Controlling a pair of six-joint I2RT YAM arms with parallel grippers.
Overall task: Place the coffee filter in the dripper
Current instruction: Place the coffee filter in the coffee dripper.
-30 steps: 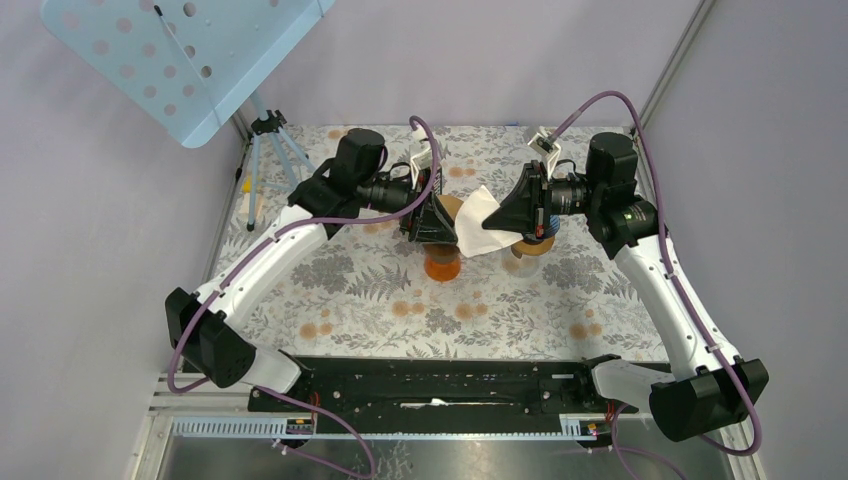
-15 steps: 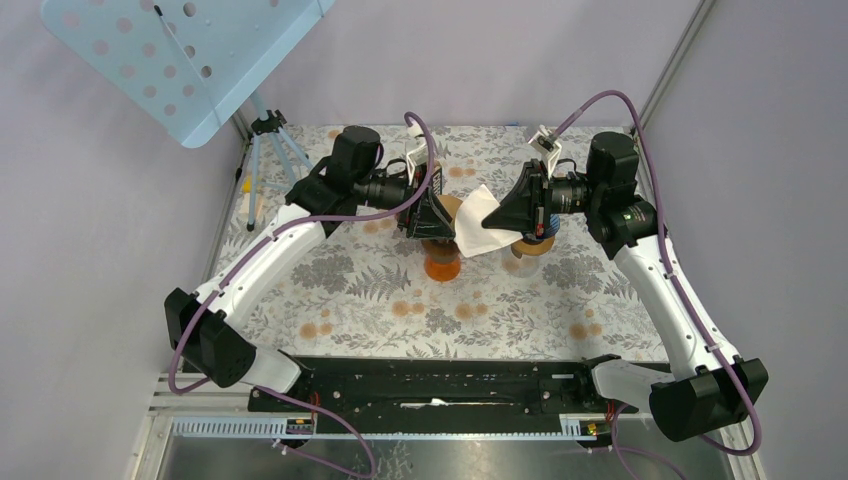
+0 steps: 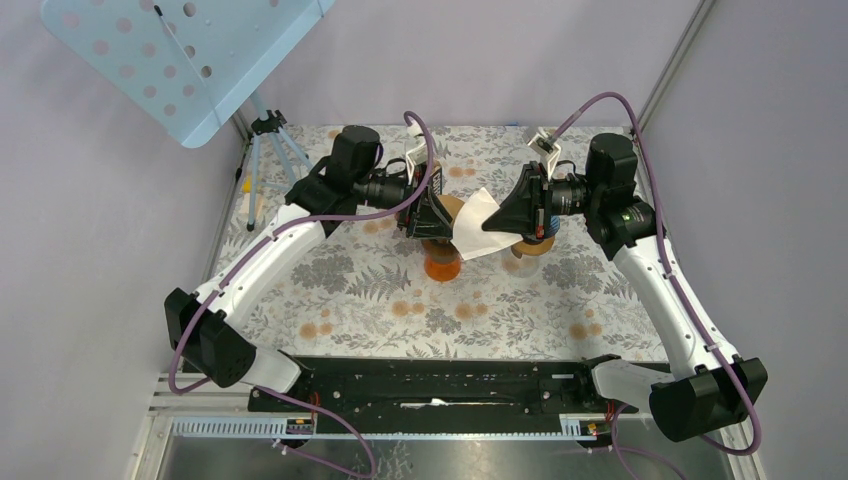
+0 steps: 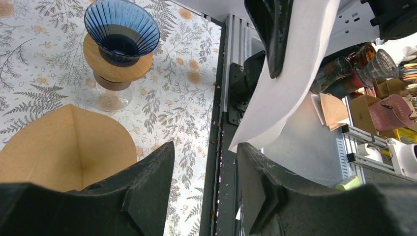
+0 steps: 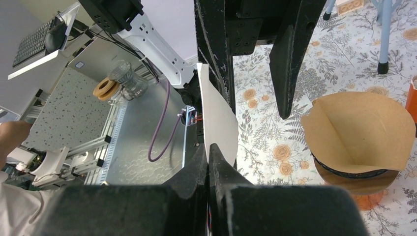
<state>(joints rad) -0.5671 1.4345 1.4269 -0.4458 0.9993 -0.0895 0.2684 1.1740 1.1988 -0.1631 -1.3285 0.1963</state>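
1. the right tool (image 5: 208, 152) has its two fingers pressed together on the lower edge of the white coffee filter (image 5: 219, 123), which stands up flat from the pinch.
2. the filter hangs in the air above the far middle of the bench (image 3: 350, 290), between the two tools and inside neither dripper.
3. the left tool (image 4: 205, 147) faces it with fingers apart and nothing between them. in the left wrist view the white sheet hangs just beyond the tips, and i cannot tell whether they touch it.
4. the blue dripper (image 4: 122, 29), ribbed and with nothing in it, sits on a round wooden collar (image 4: 105, 66) over a clear glass server (image 4: 110, 98). in the top view it lies mostly hidden under the right tool.
5. a brown filter (image 5: 364, 132) stands open in a second dripper with a black rim (image 5: 344, 172), set on a wooden ring over an orange base (image 3: 442, 266). it is near the blue dripper and under the left tool.
6. a pale blue perforated panel (image 3: 180, 60) leans on a small tripod (image 3: 270, 150) at the bench's far left corner.
7. cardboard boxes (image 4: 364, 105) show past the bench edge in the left wrist view. any print on them is too small to read.
8. the floral cloth on the bench bears leaves and orange blooms, no lettering i can make out.
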